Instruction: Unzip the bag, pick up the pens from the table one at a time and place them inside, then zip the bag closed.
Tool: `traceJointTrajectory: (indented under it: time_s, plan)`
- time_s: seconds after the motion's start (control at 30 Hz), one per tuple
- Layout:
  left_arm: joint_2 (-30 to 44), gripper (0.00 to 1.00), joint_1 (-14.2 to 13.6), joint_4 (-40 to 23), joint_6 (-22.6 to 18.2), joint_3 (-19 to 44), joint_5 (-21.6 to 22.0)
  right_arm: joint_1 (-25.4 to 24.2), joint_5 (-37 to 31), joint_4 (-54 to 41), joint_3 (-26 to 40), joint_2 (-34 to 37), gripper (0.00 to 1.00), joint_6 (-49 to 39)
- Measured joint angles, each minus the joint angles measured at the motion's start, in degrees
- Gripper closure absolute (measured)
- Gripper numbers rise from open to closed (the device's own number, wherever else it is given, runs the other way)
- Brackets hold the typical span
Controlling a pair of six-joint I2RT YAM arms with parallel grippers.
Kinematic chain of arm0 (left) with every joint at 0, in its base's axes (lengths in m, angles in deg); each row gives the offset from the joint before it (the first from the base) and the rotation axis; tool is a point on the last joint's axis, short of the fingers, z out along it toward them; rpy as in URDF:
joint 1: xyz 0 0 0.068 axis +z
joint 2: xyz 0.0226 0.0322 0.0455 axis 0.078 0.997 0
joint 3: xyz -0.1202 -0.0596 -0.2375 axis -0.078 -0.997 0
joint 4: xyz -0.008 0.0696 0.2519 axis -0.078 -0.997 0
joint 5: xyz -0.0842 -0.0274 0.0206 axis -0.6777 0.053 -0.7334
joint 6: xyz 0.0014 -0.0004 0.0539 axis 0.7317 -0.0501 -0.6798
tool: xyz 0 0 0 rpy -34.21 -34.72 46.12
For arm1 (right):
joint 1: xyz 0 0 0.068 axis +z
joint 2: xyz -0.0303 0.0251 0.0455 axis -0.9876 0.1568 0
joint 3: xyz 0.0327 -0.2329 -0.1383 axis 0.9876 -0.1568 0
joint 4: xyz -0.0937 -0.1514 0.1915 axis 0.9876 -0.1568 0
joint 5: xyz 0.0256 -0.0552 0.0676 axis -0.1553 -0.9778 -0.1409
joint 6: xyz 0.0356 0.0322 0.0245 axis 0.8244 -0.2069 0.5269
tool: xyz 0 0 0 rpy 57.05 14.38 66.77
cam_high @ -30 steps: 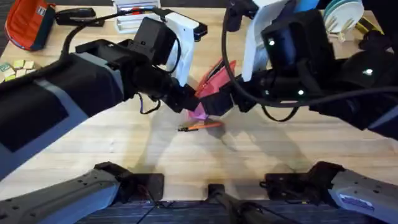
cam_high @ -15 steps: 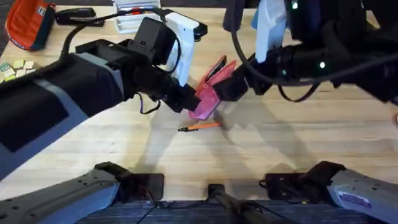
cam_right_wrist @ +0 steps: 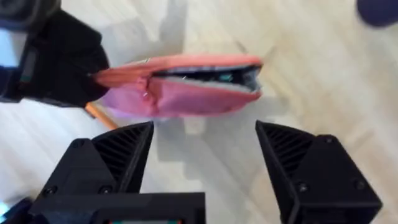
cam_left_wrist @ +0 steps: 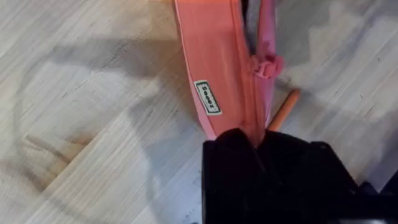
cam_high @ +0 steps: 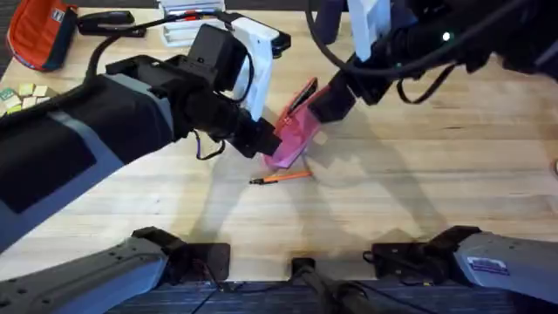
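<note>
Unzip step looks done. My left claw (cam_left_wrist: 249, 140) pinches one end of the salmon-pink fabric pouch (cam_high: 295, 131), holding it above the pale plank table (cam_high: 418, 183); zipper mouth gapes. Right claw (cam_right_wrist: 205, 149) wide, empty, just beside it. Next: close the right claw on the pouch's far end, leaving the thin orange pen (cam_high: 281, 177) lying below the left claw.

The bag (cam_high: 295, 131) is salmon-pink fabric with a matching pink zipper and a small white label printed in dark letters; its open mouth shows a grey lining. The pen (cam_high: 281, 178) is orange with a black tip. The tabletop (cam_high: 418, 192) is pale wooden planks.
</note>
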Motion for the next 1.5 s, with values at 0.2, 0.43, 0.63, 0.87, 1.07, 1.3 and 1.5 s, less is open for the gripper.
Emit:
traceJointTrajectory:
  time_s: [0.2, 0.43, 0.63, 0.87, 1.07, 1.3, 1.5]
  plan:
    - [0.00, 0.959, 0.00, 0.00, 0.00, 0.00, 0.00, -2.37, -0.02, 6.70, 1.56, 1.02, 0.005, -6.13]
    - [0.00, 0.959, 0.00, 0.00, 0.00, 0.00, 0.00, -3.17, -0.20, 12.40, 1.64, 1.02, 0.004, -26.94]
    - [0.00, 0.959, 0.00, 0.00, 0.00, 0.00, 0.00, -3.17, -0.20, 12.65, 1.64, 1.02, 0.004, -35.43]
    - [0.00, 0.959, 0.00, 0.00, 0.00, 0.00, 0.00, -3.17, 0.48, 12.36, 1.64, 1.65, 0.004, -42.92]
    - [0.00, 0.959, 0.00, 0.00, 0.00, 0.00, 0.00, -3.30, 5.15, 12.07, 1.64, 2.00, 0.150, -46.71]
    - [0.00, 0.959, 0.00, 0.02, 0.00, 0.00, 0.00, -3.46, 7.26, 9.06, 1.64, 3.20, 0.514, -48.13]
    - [0.00, 0.959, 0.00, 0.00, 0.00, 0.00, 0.00, -3.46, 7.63, 8.01, 1.64, 5.03, 0.969, -48.48]
